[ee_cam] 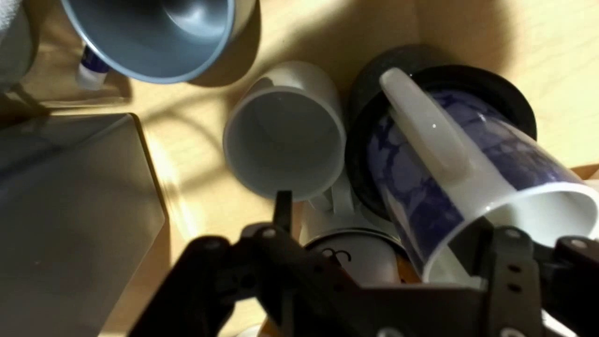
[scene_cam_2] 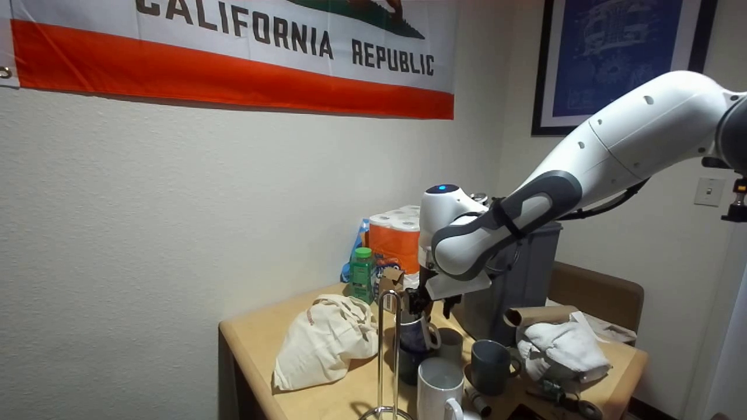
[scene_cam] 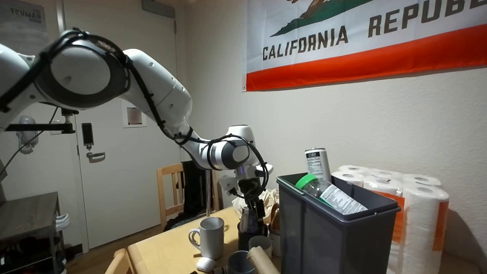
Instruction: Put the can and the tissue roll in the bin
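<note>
My tool (ee_cam: 381,224) gaped, empty
Figured I'd lift clear of the tilted mug (ee_cam: 461,173), wrist-view right, before the tube (scene_cam_2: 545,315).

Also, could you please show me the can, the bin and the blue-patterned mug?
Can (scene_cam: 319,164): in an exterior view, on its labelled side.
Bin (scene_cam: 321,230): in an exterior view, on its outer wall.
Blue-patterned mug (ee_cam: 507,147): in the wrist view, on its patterned side.

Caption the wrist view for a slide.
Open gripper by a blue-and-white mug, with a plain pale mug and a blue-grey mug nearby.
</note>
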`<move>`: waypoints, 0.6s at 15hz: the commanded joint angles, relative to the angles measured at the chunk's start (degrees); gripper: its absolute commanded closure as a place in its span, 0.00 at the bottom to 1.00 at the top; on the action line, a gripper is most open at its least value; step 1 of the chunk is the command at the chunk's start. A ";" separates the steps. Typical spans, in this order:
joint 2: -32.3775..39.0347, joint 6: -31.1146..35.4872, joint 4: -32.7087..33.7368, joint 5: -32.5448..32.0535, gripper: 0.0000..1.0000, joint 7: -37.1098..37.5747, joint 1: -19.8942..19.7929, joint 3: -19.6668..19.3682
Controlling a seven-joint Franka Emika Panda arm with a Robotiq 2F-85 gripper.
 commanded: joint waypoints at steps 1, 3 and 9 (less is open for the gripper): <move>0.13 1.84 -0.62 0.85 0.51 -1.34 1.29 -1.48; 0.12 1.95 -0.44 0.81 0.66 -1.28 1.60 -1.66; -0.43 0.48 0.97 0.59 1.00 -0.90 2.94 -2.23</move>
